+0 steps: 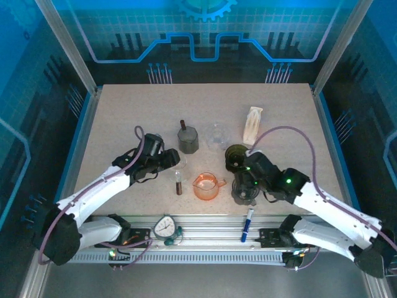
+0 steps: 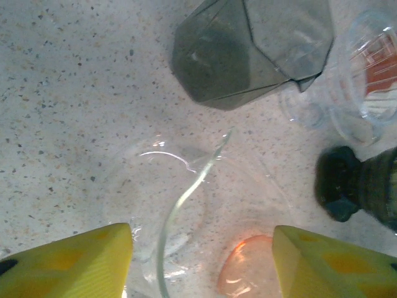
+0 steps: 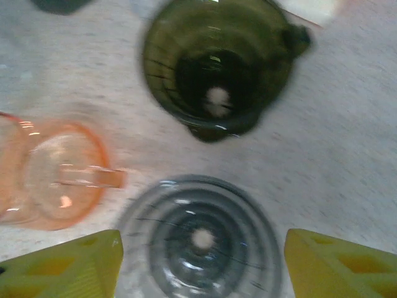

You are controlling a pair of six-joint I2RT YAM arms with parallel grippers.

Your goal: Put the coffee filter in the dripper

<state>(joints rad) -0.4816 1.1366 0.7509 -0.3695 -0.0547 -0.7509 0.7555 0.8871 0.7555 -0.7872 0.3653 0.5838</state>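
Observation:
The white paper coffee filter (image 1: 253, 124) lies at the back right of the table; one corner of it (image 3: 313, 9) shows in the right wrist view. Several drippers stand mid-table: a dark green one (image 1: 236, 155) (image 3: 217, 62), a smoky grey one (image 1: 245, 194) (image 3: 201, 239) and a clear one (image 1: 217, 135) (image 2: 366, 74), along with an orange jug. My right gripper (image 1: 244, 185) (image 3: 203, 248) is open, its yellow fingers on either side of the grey dripper. My left gripper (image 1: 173, 162) (image 2: 201, 248) is open over a clear glass vessel (image 2: 186, 198).
A grey faceted container (image 1: 188, 139) (image 2: 248, 49) with a brown stick stands behind the left gripper. A brown piece (image 1: 178, 184) lies beside the orange jug. A blue marker (image 1: 248, 222) and a round timer (image 1: 165, 226) rest on the front rail.

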